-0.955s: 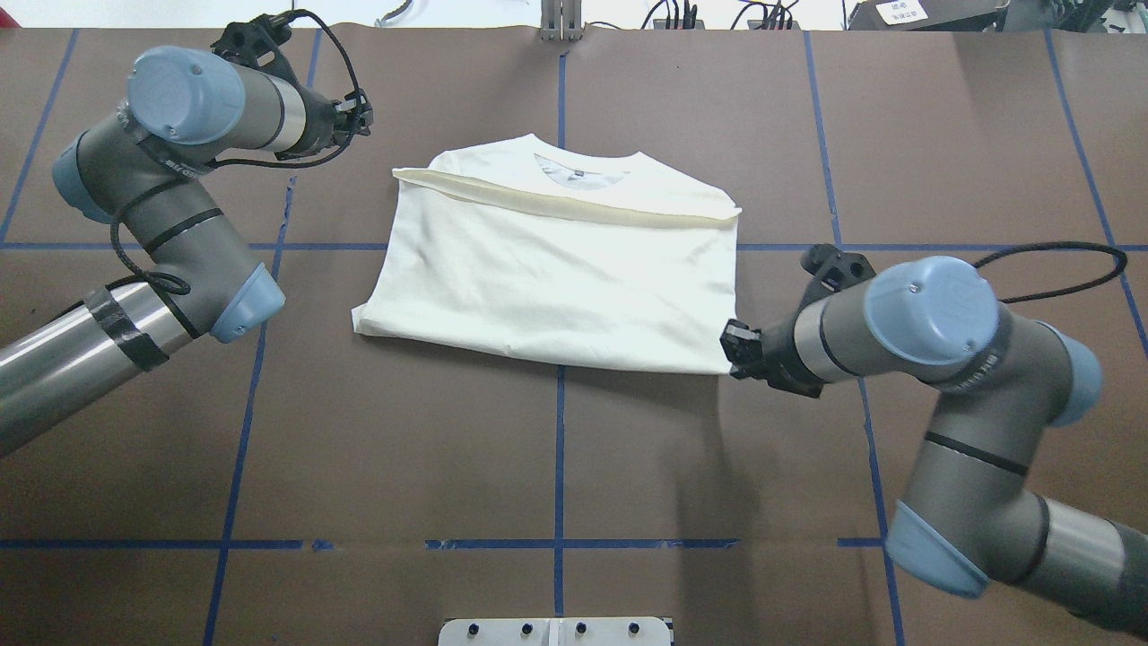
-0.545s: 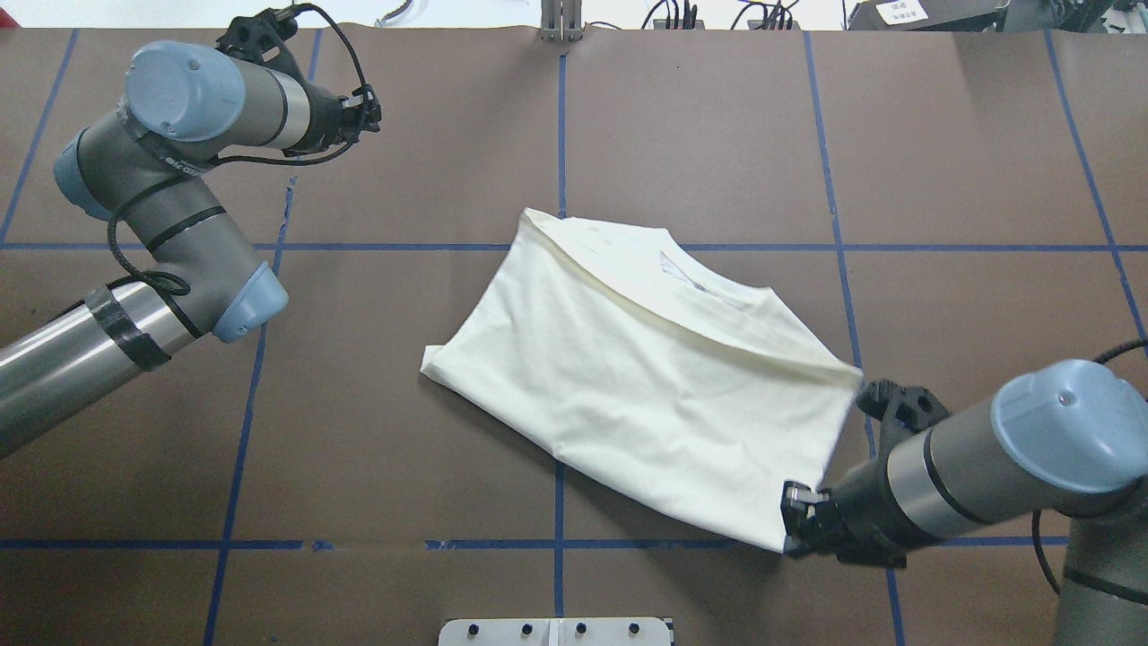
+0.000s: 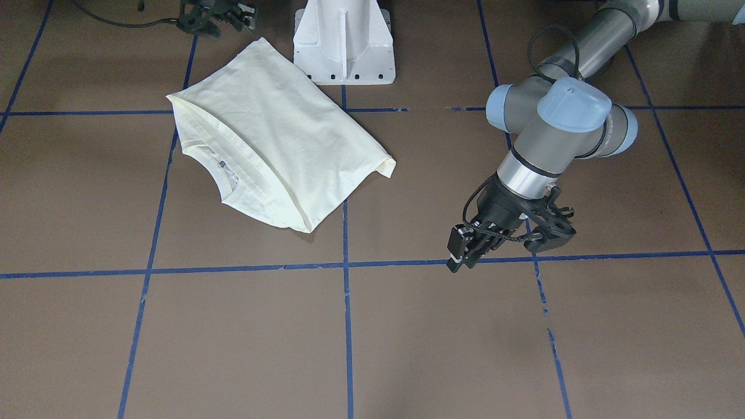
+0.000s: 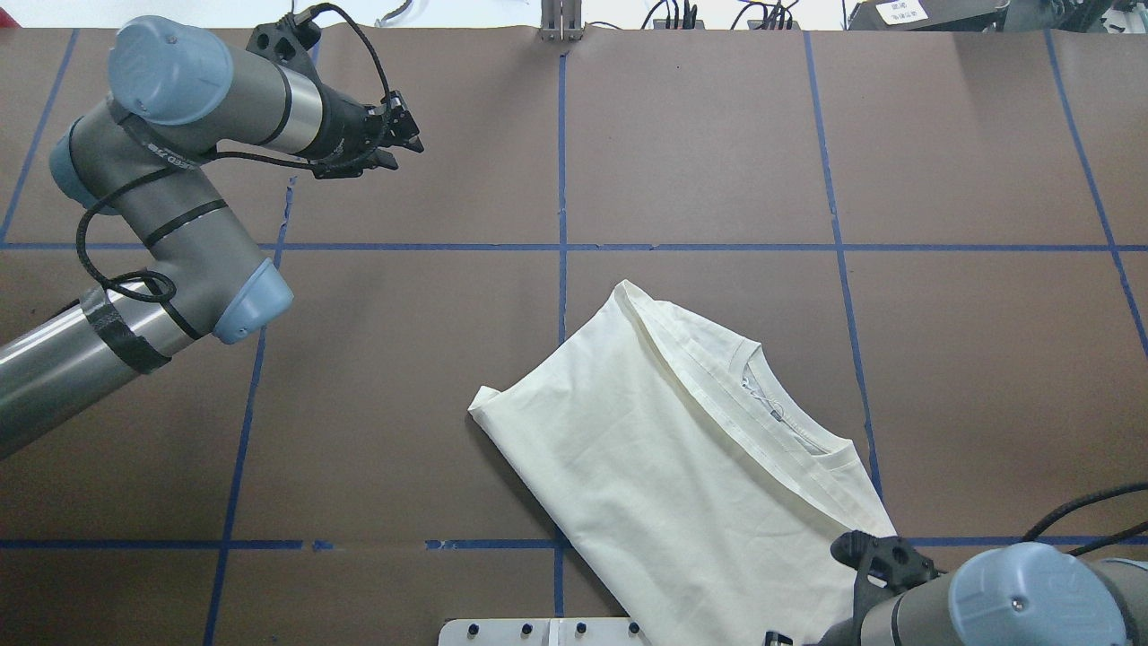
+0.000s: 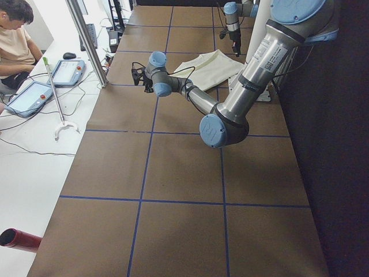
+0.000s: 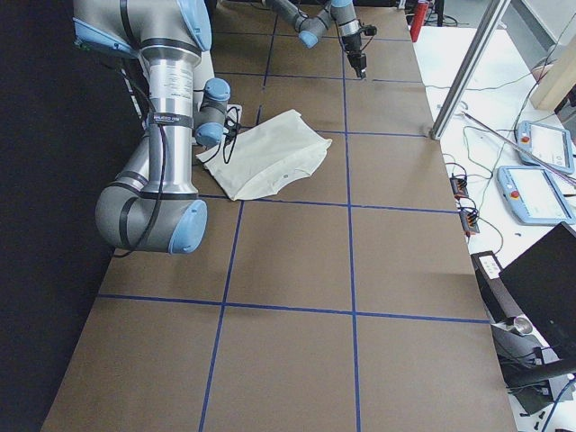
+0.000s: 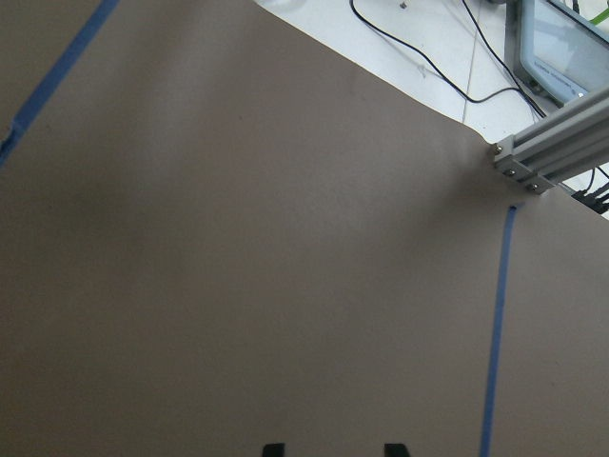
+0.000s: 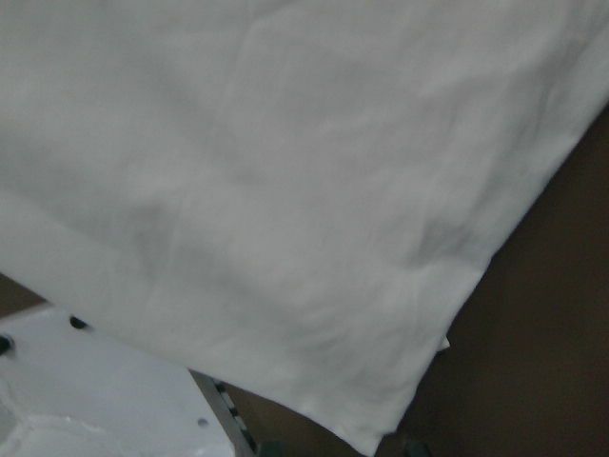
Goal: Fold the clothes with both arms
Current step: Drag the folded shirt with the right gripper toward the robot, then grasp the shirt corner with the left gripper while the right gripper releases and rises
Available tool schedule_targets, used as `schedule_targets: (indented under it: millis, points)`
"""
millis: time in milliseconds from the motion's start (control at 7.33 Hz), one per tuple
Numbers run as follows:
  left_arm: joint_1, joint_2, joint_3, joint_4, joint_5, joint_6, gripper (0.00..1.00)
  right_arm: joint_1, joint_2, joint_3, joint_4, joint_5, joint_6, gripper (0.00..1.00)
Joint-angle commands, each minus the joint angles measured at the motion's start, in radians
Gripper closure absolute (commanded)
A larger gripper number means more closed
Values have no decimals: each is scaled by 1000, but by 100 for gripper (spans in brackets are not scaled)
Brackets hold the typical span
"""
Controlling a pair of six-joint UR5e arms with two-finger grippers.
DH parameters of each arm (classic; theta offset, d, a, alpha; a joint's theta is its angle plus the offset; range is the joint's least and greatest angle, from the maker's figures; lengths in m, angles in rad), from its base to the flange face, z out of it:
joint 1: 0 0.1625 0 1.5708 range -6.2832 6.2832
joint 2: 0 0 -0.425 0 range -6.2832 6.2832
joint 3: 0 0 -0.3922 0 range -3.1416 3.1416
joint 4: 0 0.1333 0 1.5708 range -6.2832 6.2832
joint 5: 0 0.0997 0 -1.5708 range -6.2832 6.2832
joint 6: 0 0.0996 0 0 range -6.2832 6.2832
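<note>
The left arm point(image 4: 179, 206) comes in low from the table's point(image 4: 700, 135) left edge. It doubles back at a sharp elbow and reaches toward the far middle, with its wrist tilted down. The left pincer point(image 3: 458, 261) hangs over bare brown table beside a blue tape line point(image 3: 582, 256). It is well apart from the cloth, and its fingertips point(image 7: 274, 447) stand apart with nothing between them. The right arm point(image 4: 1013, 601) is drawn in close to the robot's own side. Only its wrist and one blue joint cap show at the overhead view's lower right corner. The right pincer point(image 3: 236, 13) sits just beside the near corner of the T-shirt point(image 4: 682, 484). In the right wrist view that corner lies at the bottom edge between fingertips that look spread, so the pincer reads as open and not gripping. The T-shirt is folded into a rough rectangle with its plain cream side up. It lies flat and slanted on the robot's right half of the table, close to the robot, and its near edge reaches the white pedestal point(image 3: 344, 41). The ribbed neck point(image 4: 789, 404) opens toward the far right, beside a doubled hem that runs diagonally across the cloth.
</note>
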Motion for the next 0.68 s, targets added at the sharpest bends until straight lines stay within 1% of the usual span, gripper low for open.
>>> schedule_targets:
  millis: [0, 136, 273, 409, 545]
  points:
    - [48, 8, -103, -7, -107, -58, 53, 220, 18, -21, -3, -28, -3, 0]
    - [94, 83, -190, -6, -104, -148, 30, 329, 32, -23, -2, -23, -14, 0]
    - [160, 161, -256, -7, -107, -210, 11, 393, 78, -66, 1, -29, -53, 0]
    - [239, 156, -251, 8, -81, -256, 11, 430, 174, -156, 0, -31, -99, 0]
    - [279, 157, -245, 66, -32, -273, 13, 461, 237, -223, 0, -29, -126, 0]
